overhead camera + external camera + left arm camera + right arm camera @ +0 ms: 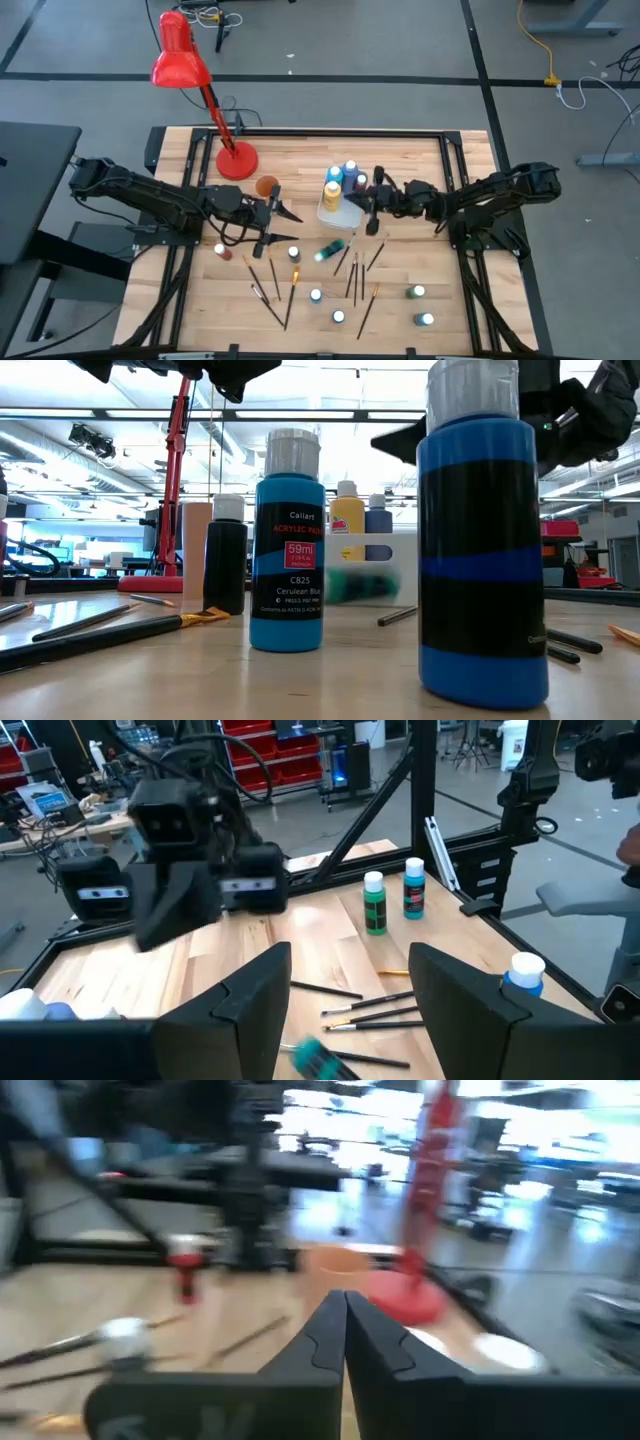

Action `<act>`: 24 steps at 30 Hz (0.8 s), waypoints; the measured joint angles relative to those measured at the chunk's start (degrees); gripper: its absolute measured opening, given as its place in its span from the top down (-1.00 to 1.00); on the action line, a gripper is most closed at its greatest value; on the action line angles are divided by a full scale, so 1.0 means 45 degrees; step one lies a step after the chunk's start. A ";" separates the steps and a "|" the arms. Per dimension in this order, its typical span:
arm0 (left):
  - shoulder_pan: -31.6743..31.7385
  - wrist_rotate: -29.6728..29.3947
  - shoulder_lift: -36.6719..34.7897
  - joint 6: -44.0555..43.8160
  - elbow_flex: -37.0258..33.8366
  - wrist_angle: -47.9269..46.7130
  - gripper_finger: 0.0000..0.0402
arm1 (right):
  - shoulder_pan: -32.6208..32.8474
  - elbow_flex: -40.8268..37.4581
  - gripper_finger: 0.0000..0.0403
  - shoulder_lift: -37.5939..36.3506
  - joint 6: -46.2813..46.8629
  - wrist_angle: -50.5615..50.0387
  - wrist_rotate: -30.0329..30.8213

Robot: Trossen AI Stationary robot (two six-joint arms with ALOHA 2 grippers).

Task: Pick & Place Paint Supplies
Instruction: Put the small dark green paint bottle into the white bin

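Paint supplies: bottles and brushes spread over the near half of the wooden table [420,170], plus a cluster in a clear tray [338,211] near the middle.
Table: light wood slats inside a black frame.
Red desk lamp [182,62]: one, its round base standing at the far left part of the table, its head leaning out past the far edge.
Left arm: reaches in from the left; left gripper [285,213] hovers over the table left of centre, fingers [258,995] partly open with nothing between them.
Right arm: reaches in from the right; right gripper [372,205] sits just beside the tray, fingers [322,1335] pressed together with nothing visibly between them.
Tray bottles: four white-capped bottles stand in the tray, one yellow bottle [332,190], two blue and one dark red.
Loose bottles: seven counted from above. One teal bottle [330,249] lies on its side near the centre, one red bottle [222,251] at the left, one dark bottle [294,255] upright, two capped ones near the front centre, two green-blue ones at the front right.
Cerulean Blue bottle [288,540]: upright, label readable in the low view.
Brushes [358,277]: about nine thin ones lying scattered, fanned between the left gripper's side and the front centre.
Orange cup [266,186]: one, near the lamp base.
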 joint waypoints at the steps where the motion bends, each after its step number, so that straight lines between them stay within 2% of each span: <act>1: 0.0000 0.0005 -0.0005 -0.0001 0.0000 -0.0126 -0.06 | 0.0008 0.0077 0.95 -0.0005 0.0051 0.0053 -0.0446; 5: 0.0000 0.0001 -0.0001 -0.0005 -0.0005 -0.0282 -0.06 | -0.0001 0.0335 0.82 -0.0006 0.0949 0.0180 -0.0410; 11: 0.0000 0.0005 0.0000 -0.0005 -0.0005 -0.0733 -0.06 | -0.0001 0.0352 0.72 -0.0010 0.0693 -0.0290 -0.0376; 16: 0.0000 0.0002 0.0000 -0.0005 -0.0005 -0.0833 -0.06 | 0.0373 0.0755 0.64 -0.0010 0.0676 -0.0862 -0.2071; 19: 0.0000 0.0000 0.0000 -0.0005 -0.0005 -0.0822 -0.06 | 0.0775 0.1761 0.54 -0.0015 0.0519 -0.2662 -0.2341; 24: 0.0000 -0.0044 0.0000 -0.0005 -0.0005 -0.0789 -0.06 | 0.1674 0.4359 0.25 0.0283 0.0364 -0.8421 -0.1917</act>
